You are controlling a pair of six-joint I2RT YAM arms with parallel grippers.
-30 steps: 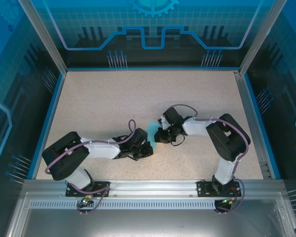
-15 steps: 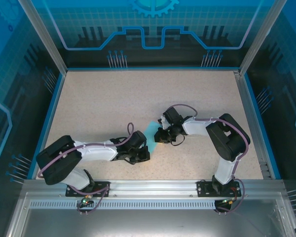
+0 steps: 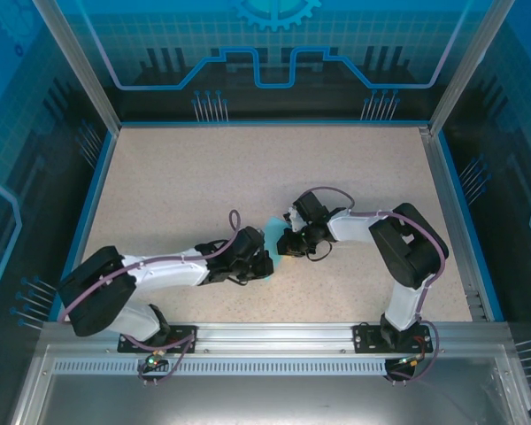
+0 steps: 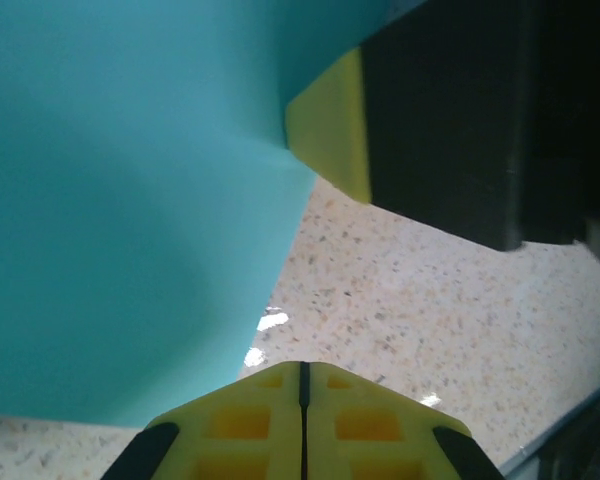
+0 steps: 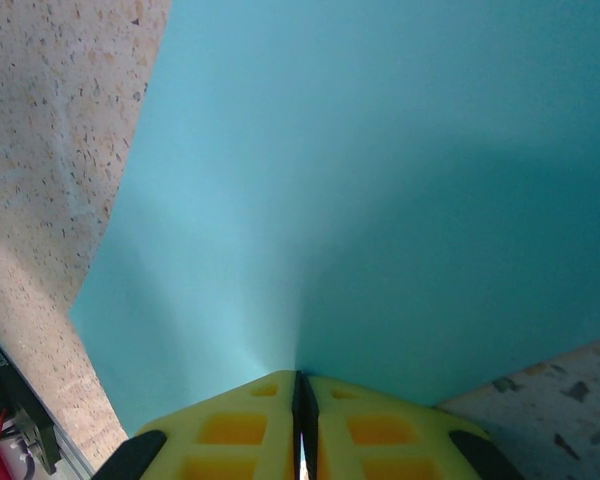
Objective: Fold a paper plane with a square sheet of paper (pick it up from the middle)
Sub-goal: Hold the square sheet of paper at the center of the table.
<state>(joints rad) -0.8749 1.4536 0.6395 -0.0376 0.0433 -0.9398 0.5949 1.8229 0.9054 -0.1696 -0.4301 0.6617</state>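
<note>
Cyan paper (image 5: 380,200) edge pinched in right hand (image 5: 302,385), left hand (image 4: 302,368) closed just beside

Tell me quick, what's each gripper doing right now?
Left gripper: shut, tips at the paper edge; whether it grips cannot be told.
Right gripper: shut on the paper.

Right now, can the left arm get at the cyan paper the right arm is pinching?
Probably yes. The left gripper is right at the cyan paper's edge, nothing between them, but its jaws are shut and would need opening.
</note>
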